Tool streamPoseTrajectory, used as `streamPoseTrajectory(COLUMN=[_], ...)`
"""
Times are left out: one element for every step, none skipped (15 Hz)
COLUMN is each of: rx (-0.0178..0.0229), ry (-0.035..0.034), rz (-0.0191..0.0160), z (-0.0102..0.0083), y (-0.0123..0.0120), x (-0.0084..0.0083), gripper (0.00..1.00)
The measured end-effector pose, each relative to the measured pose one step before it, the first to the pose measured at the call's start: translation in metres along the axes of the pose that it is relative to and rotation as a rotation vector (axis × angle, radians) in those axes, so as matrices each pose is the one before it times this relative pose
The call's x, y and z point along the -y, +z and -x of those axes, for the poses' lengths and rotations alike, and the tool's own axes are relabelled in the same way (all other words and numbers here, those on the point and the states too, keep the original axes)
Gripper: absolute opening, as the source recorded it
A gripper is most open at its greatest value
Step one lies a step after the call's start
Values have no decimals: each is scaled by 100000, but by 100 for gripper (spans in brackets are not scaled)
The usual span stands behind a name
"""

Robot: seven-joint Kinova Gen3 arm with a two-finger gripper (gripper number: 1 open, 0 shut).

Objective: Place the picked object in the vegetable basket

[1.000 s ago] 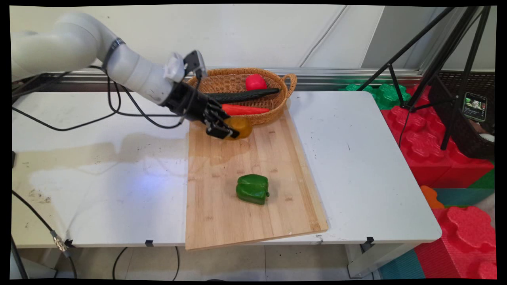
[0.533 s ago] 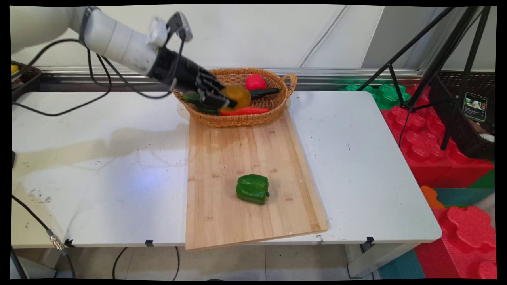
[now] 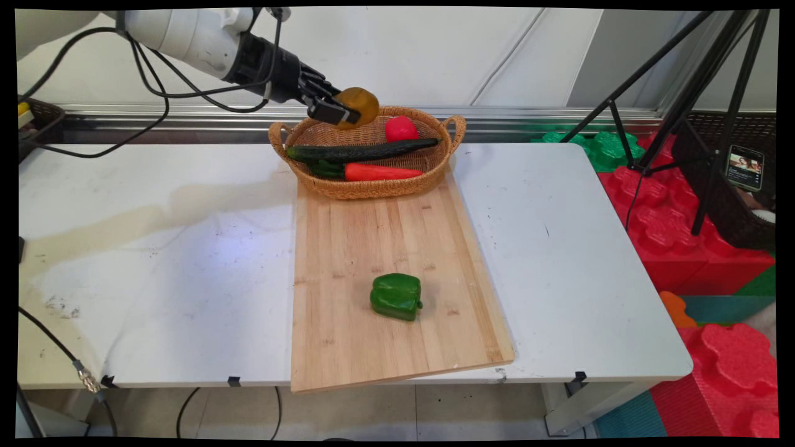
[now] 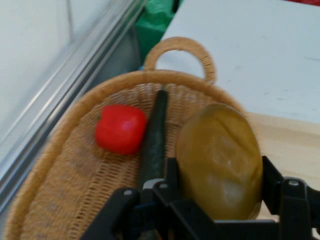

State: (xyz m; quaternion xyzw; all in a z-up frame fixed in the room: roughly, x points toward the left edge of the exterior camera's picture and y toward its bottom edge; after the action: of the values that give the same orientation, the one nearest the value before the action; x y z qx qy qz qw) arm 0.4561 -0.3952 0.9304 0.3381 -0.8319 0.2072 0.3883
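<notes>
White tabletop [image 3: 155,267] runs across the scene in front of a pale wall, with a long bamboo cutting board [image 3: 385,279] lying on it, its near end reaching out over the table's front edge. At the board's far end sits an oval wicker basket with two loop handles [image 3: 366,186], holding a dark green cucumber [image 3: 363,151], a red carrot with a green top [image 3: 372,172] just in front of the cucumber, and a small red round vegetable [image 3: 401,129] at the back. A glossy green bell pepper [image 3: 396,296] rests on the board's near half, well apart from the basket.

The black two-finger gripper [image 3: 341,112] hangs in the air above the basket's far rim, its fingers closed on a rounded brownish-yellow potato-like piece [image 3: 359,104]. In the hand view the same brownish-yellow piece [image 4: 220,160] fills the space between the fingers [image 4: 290,200], pressed on both sides, with the basket rim [image 4: 165,77], the cucumber [image 4: 155,135] and the red vegetable [image 4: 120,129] below and beyond it.

Compared with half a second ago, the gripper and its load have risen and moved toward the wall: then the piece was low over the basket's middle, covering part of the cucumber; now it sits clear above the rim and the cucumber shows full length. A second ago it was lower still, at the board's far end just in front of the basket. The pepper, the board and the basket lie as before.
</notes>
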Motion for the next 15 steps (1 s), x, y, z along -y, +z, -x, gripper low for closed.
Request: streamPoseTrajectory(rx=[919,1083,1209,1268,1484,1578,1329,1834,1498,1026,729,1072,1114,1014,618], ry=[148,218,275,242,128,-20,-154,-615,-695,-568,-427,-534,-460,-389,-231], rz=[-1476,-1452,-1399,-1218,-1293,-1198,-989,-1434,-1248,-836,-587,-793,-643,-380,16], z=[207,226,243,248,283,302,245,321,281,182,128,177,186,178,103], y=[551,707,771,707,898,914,808,1082,874,602,466,656,721,666,539], x=[712,703,677,574,642,603,506,690,568,389,298,417,425,362,228], gripper=[0,0,0,0,0,0,0,0,0,0,0,0,0,0,0])
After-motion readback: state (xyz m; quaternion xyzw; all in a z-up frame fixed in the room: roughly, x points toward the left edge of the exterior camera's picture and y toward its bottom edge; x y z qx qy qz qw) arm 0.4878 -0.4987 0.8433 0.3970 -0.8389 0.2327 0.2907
